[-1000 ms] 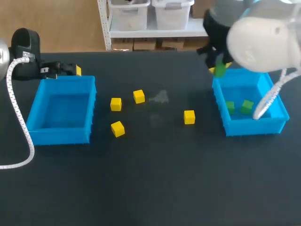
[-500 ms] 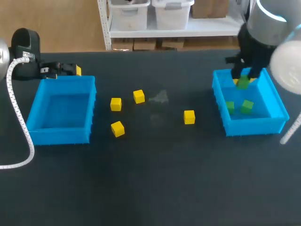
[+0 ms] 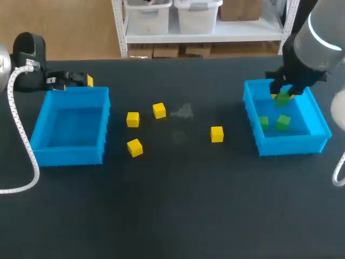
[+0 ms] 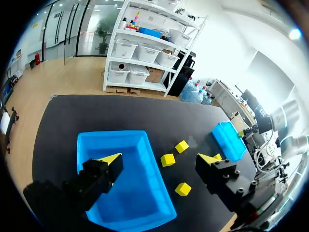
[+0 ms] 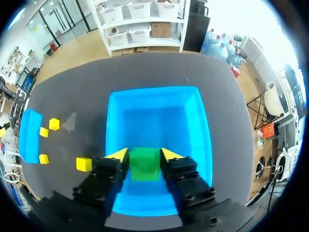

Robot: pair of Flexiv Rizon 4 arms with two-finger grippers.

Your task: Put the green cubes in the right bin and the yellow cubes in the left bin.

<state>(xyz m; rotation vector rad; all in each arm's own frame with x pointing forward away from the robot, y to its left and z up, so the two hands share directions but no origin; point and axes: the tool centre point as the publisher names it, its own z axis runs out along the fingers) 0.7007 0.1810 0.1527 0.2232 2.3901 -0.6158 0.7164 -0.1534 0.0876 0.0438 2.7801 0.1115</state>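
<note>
My right gripper [image 3: 282, 97] hangs over the far part of the right blue bin [image 3: 291, 144], shut on a green cube [image 5: 145, 164] that sits between its yellow tips [image 5: 119, 154]. Two more green cubes [image 3: 263, 122] [image 3: 283, 122] lie inside that bin. Several yellow cubes lie on the table between the bins: two close together [image 3: 132, 119] [image 3: 159, 110], one nearer the front [image 3: 135, 147] and one toward the right bin [image 3: 216, 134]. My left gripper [image 3: 81, 80] stands open and empty behind the left blue bin [image 3: 67, 156], whose inside shows under it [image 4: 125, 137].
A white cable [image 3: 21, 140] runs from my left arm along the table's left side past the left bin. A pale smudge [image 3: 183, 111] marks the dark tabletop near the middle.
My right arm has carried the green cube from the right bin's far-left corner to over the middle of the bin's far part. The left arm and the yellow cubes have stayed put.
</note>
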